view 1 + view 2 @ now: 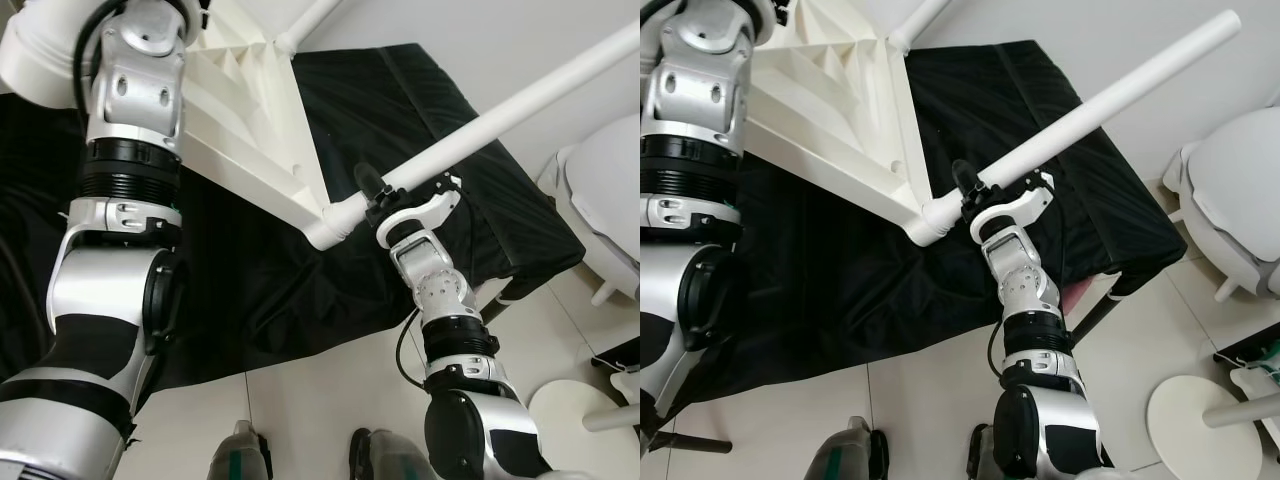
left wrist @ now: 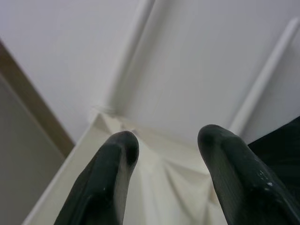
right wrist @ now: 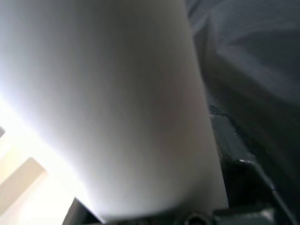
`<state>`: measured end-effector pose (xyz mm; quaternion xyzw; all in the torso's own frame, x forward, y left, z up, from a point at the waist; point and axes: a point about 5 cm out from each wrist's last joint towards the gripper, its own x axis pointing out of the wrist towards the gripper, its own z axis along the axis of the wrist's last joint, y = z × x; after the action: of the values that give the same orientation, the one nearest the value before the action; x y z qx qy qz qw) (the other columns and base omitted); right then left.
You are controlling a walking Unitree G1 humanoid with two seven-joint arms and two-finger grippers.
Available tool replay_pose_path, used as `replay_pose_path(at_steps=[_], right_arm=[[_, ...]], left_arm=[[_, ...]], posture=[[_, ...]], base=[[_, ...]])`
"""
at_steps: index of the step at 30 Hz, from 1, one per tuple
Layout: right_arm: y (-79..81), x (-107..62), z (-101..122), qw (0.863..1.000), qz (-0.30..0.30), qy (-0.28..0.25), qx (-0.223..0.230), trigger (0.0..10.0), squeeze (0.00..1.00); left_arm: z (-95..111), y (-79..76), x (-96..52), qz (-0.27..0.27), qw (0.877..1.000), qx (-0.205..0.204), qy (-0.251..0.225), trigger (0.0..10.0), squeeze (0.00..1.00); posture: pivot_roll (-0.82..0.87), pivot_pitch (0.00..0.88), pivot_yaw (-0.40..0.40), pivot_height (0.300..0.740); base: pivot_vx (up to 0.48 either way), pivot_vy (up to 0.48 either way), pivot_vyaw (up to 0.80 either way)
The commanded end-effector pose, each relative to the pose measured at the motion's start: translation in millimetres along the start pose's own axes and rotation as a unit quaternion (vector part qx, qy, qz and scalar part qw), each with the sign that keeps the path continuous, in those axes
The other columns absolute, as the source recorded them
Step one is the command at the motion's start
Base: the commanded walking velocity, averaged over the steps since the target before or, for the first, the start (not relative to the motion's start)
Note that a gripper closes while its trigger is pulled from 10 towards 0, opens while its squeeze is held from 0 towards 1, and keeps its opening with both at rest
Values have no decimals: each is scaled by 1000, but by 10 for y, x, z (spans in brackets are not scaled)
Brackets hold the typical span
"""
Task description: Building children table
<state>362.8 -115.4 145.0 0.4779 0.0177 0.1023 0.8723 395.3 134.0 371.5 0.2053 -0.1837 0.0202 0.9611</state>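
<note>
White table leg [image 1: 1110, 105] slants toward two o'clock from my right hand [image 1: 985, 190], which is clenched around it beside the tabletop [image 1: 855, 110] corner socket. My left hand [image 2: 168, 154] is spread apart at the tabletop's underside.

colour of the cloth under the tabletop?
Black. The cloth shows best in the right eye view, draped under the white tabletop.
</note>
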Motion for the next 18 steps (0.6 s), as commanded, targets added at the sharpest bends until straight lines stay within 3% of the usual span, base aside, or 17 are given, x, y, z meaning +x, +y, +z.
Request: replay_pose_path(at_steps=[1,3,7,11,14,18], right_arm=[[-327,-99,-155,989,-86,-4,124,0,0],[-304,-82,-242,985,-83,5,149,0,0],[-265,-53,-286,986,-62,4,152,0,0],[-253,-45,-305,987,-53,7,154,0,0],[-211,-19,-397,988,-39,22,148,0,0],[-205,-11,-419,988,-39,26,147,0,0]], left_arm=[[275,102,-1,112,993,-24,-38,10000,0],[318,-90,-7,80,996,-26,-41,10000,0],[331,-265,-19,35,999,-20,-36,10000,0],[331,-329,-24,20,999,-17,-34,10000,0],[322,-508,-48,-23,999,1,-33,10000,0],[319,-528,-51,-28,999,5,-31,10000,0]], posture=[[9,27,70,740],[10,30,73,740],[12,36,80,740],[17,37,85,740],[23,44,98,740],[22,45,100,740]], base=[[0,0,0],[0,0,0],[0,0,0],[0,0,0],[0,0,0],[0,0,0]])
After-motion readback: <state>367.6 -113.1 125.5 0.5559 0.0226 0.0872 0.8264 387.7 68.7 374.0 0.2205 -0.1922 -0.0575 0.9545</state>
